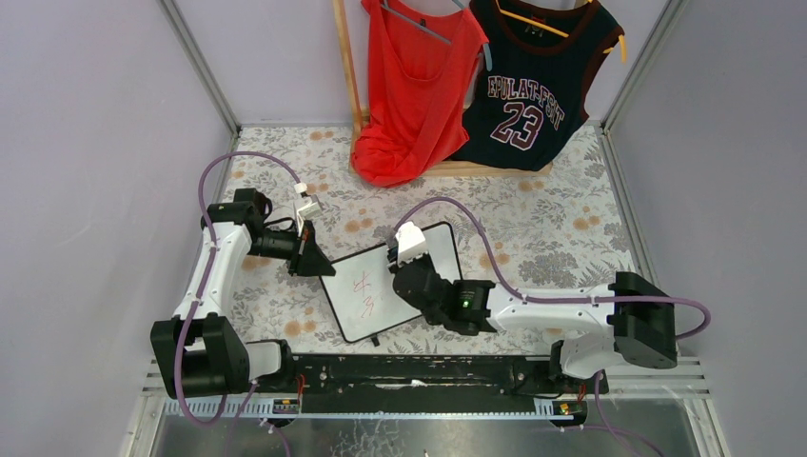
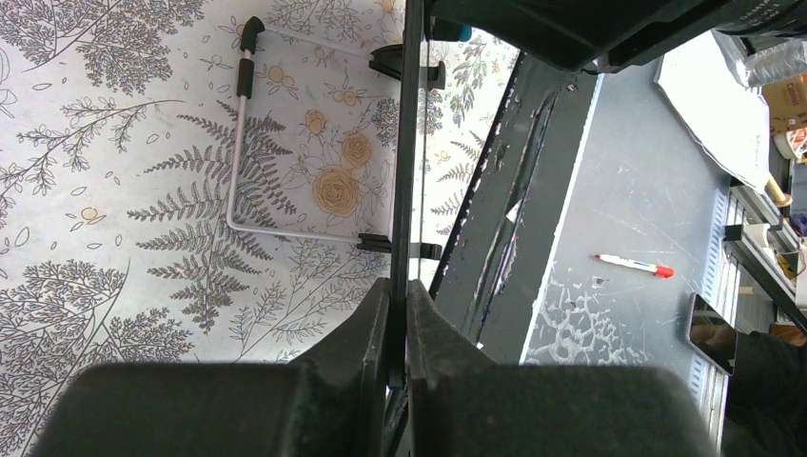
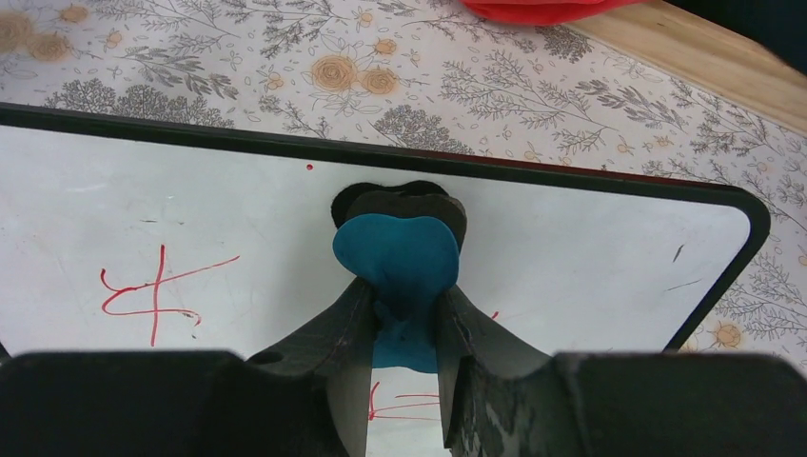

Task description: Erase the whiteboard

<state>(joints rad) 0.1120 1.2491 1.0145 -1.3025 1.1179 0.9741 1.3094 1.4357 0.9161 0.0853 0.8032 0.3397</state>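
The whiteboard (image 1: 433,249) lies tilted at the table's middle, black-framed, with red scribbles (image 1: 364,293) on its left half. My left gripper (image 1: 312,255) is shut on the board's left edge. In the left wrist view the board (image 2: 410,143) shows edge-on between the shut fingers (image 2: 376,328). My right gripper (image 1: 407,273) is over the board's middle. In the right wrist view it (image 3: 400,319) is shut on a blue eraser (image 3: 398,255) that presses on the board (image 3: 590,233) near its far edge. Red marks (image 3: 152,295) lie left of the eraser and under the fingers.
A red top (image 1: 414,86) and a dark jersey (image 1: 533,81) hang on a wooden rack at the back. The board's wire stand (image 2: 238,143) sticks out behind it. A black rail (image 1: 409,373) runs along the near edge. A marker (image 2: 633,265) lies on the grey surface below.
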